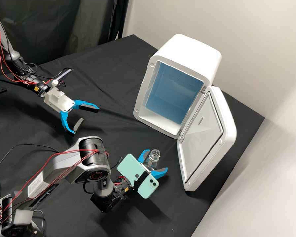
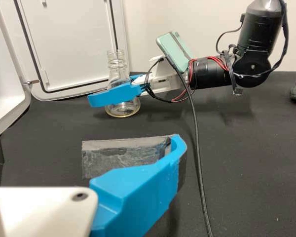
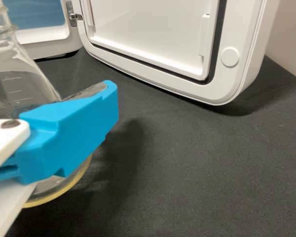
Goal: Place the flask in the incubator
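Between the fingers (image 3: 69,133) of the right gripper (image 1: 153,163), you find the flask (image 1: 154,154) standing upright with its base on the black table (image 1: 121,65). The fingers pinch its lower body, one on each side, and the open neck rises above them. Ahead of the fingertips, close by, stands the white incubator (image 1: 187,52) with its door (image 1: 227,131) swung fully open and its blue interior exposed. The flask is outside the chamber, near the door. A mint-green phone (image 1: 138,176) is strapped just behind the right fingers. The left gripper (image 1: 87,117) hangs low over the table, well apart from the flask, with its fingers spread wide.
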Available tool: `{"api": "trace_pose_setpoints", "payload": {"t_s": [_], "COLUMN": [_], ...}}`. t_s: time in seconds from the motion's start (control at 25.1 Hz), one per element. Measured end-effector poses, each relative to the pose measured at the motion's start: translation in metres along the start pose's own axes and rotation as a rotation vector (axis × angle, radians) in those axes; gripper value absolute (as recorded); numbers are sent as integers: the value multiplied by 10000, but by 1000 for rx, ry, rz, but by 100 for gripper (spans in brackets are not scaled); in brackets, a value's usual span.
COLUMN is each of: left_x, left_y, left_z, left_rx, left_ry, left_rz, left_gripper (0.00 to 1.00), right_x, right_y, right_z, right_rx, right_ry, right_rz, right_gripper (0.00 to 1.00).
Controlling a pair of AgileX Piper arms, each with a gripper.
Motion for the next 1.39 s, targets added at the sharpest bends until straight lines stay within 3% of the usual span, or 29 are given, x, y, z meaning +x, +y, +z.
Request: {"api": "trace_pose_setpoints", "payload": {"t_s": [0.56,0.6,0.72,0.8,0.92,1.16,1.39], "left_x": [0,0,-2,5,13,78,74], "left_y": [0,-1,-3,6,30,-5,44], "left_z": [0,1,4,8,-15,-232,-450], "left_rx": [-2,-4,-46,-52,-44,-58,-57], "left_ry": [0,-2,-9,-15,-16,41,110], "left_rz": [0,-1,-5,-3,3,-10,-14], "left_gripper": [100,100,100,100,100,100,100], "right_x": [20,22,22,23,21,5,17], "right_y": [-31,-35,-34,-36,-43,-58,-78], "right_z": [-35,-40,-39,-41,-43,-41,-63], "right_rx": [6,7,7,7,13,20,19], "right_ry": [7,8,8,8,7,3,9], "right_rz": [-6,-7,-7,-8,-9,-11,-17], "right_gripper": [0,0,0,0,0,0,0]}}
